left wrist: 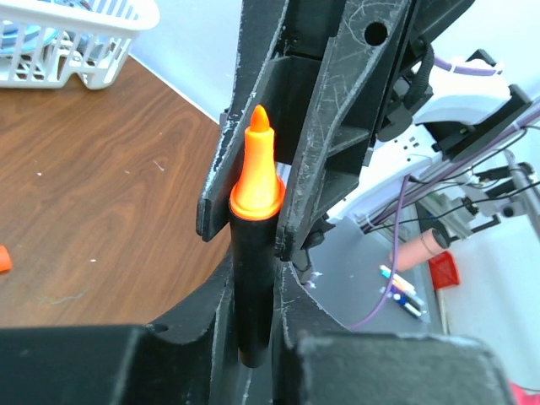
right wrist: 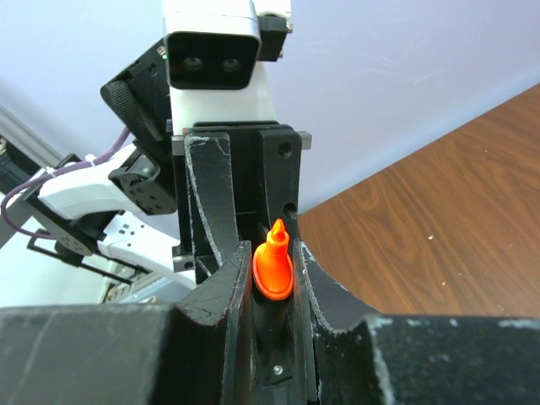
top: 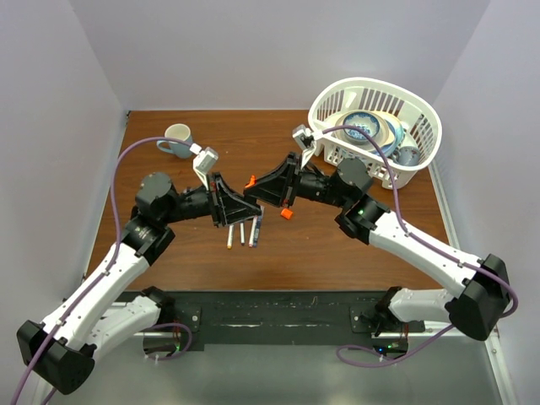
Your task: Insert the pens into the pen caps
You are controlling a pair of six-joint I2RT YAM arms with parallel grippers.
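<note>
Furthest left, a pale mug (top: pixel 179 137) stands near the far left corner of the tabletop (top: pixel 295 253), its handle on the left-edge side. Next comes the left claw (top: pixel 245 202), raised above the middle of the tabletop and pointing toward the right edge. Its fingers are drawn in tight on the lower barrel of a black pen (left wrist: pixel 253 287), and in the left wrist view the barrel fills the whole gap between them. On the near-edge side of that claw, four loose pens (top: pixel 242 232) lie close together on the wood, roughly parallel, running from the far edge toward the near edge. The left one looks white and the right one dark blue. The black pen itself is off the tabletop, held in the air over the middle between the two claws, with its uncapped orange tip (left wrist: pixel 257 169) poking out where they meet. The right claw (top: pixel 257 187) faces the left one from the right-edge side, the two almost nose to nose. Its fingers are closed to a narrow slot that presses on both sides of the same pen, just at the wide orange collar, as the right wrist view shows. Just beside the right claw, toward the near edge, a small orange cap (top: pixel 287 213) lies on the wood, apart from the loose pens. Furthest right, a white basket (top: pixel 375 82) sits at the far right corner with bowls inside.
</note>
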